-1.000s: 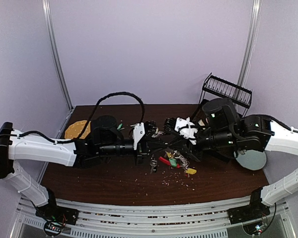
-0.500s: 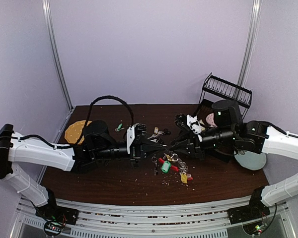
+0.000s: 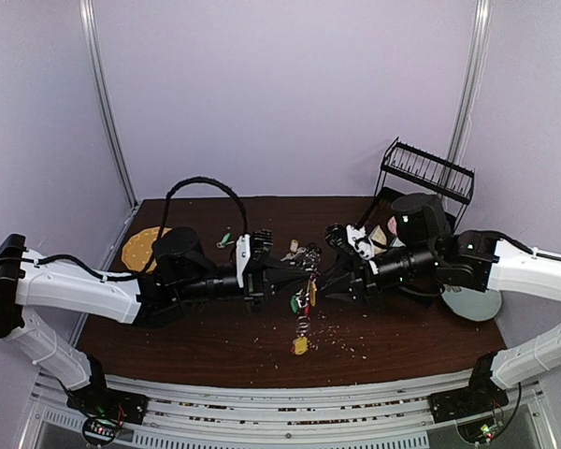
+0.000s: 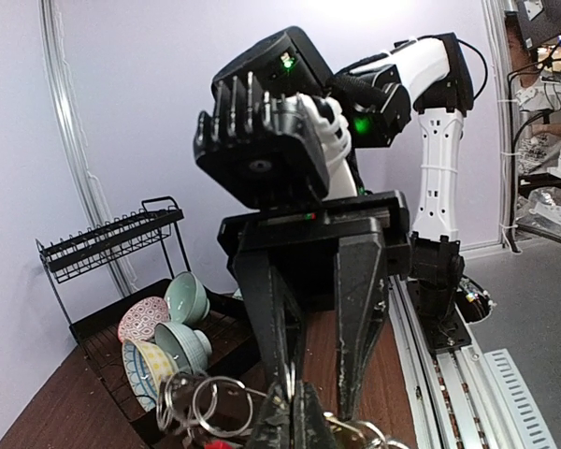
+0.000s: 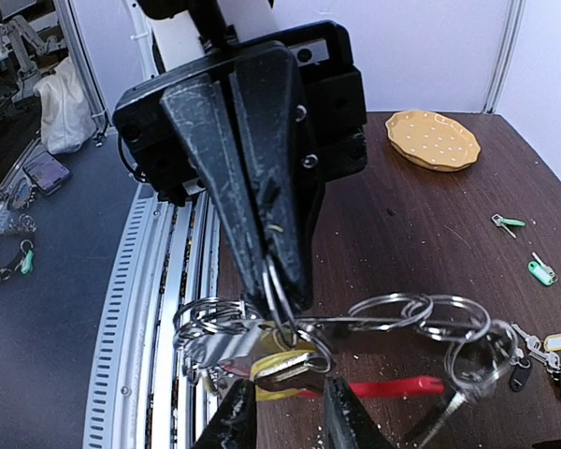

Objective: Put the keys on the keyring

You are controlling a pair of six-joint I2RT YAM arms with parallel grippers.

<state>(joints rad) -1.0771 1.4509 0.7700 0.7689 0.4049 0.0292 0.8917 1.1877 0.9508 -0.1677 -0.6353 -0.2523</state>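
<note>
Pinching a wire ring of the keyring [image 5: 393, 385], your left gripper [image 3: 297, 276] is clamped shut above the table [image 3: 168, 339], keys [image 3: 300, 345] dangling at its 6 o'clock. Your right gripper [image 5: 288, 385], at its 3 o'clock, faces it with fingers apart, holding nothing.

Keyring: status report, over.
Left gripper shut on wire ring. Right gripper open, facing it. Tagged keys hang beneath. No obstruction seen.

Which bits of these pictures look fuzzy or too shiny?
Left wrist view: a bright light washes out the lilac wall at the top, and the close silver wire rings look soft. Top view: the hanging bunch of tagged keys looks smeared.
</note>
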